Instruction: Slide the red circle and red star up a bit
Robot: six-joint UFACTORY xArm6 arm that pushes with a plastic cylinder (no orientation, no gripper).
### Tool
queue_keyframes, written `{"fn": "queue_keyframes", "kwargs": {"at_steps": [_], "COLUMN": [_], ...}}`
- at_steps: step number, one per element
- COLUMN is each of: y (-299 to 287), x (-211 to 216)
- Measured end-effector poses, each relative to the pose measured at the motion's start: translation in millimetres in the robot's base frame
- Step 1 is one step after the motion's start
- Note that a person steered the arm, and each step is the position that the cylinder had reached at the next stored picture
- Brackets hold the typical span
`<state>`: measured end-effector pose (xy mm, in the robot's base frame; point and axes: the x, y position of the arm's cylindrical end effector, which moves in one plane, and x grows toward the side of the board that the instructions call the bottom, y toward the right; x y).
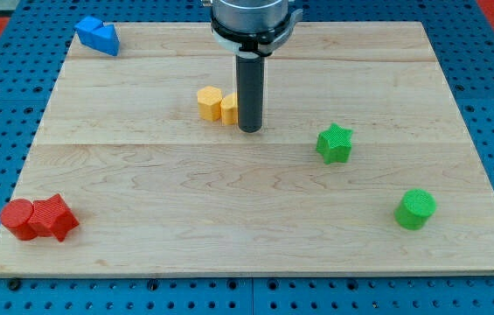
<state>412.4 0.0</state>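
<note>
The red circle (17, 218) and the red star (54, 217) lie touching each other at the board's bottom left corner, the circle to the left. My tip (249, 129) rests on the board near the top centre, far up and to the right of both red blocks. It stands just right of a yellow block pair (217, 105), which it partly hides.
Two blue blocks sit at the top left corner. A green star (335, 143) lies right of centre, and a green circle (415, 209) at the lower right. The wooden board (255, 245) ends at a blue pegboard surround.
</note>
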Motion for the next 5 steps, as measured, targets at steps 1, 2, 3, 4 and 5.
{"fn": "queue_keyframes", "kwargs": {"at_steps": [1,2,3,4,5], "y": [0.4,-0.1,-6.4,-8.4,-68.2], "x": [10.4,29.6,33.8,34.9,43.9]}}
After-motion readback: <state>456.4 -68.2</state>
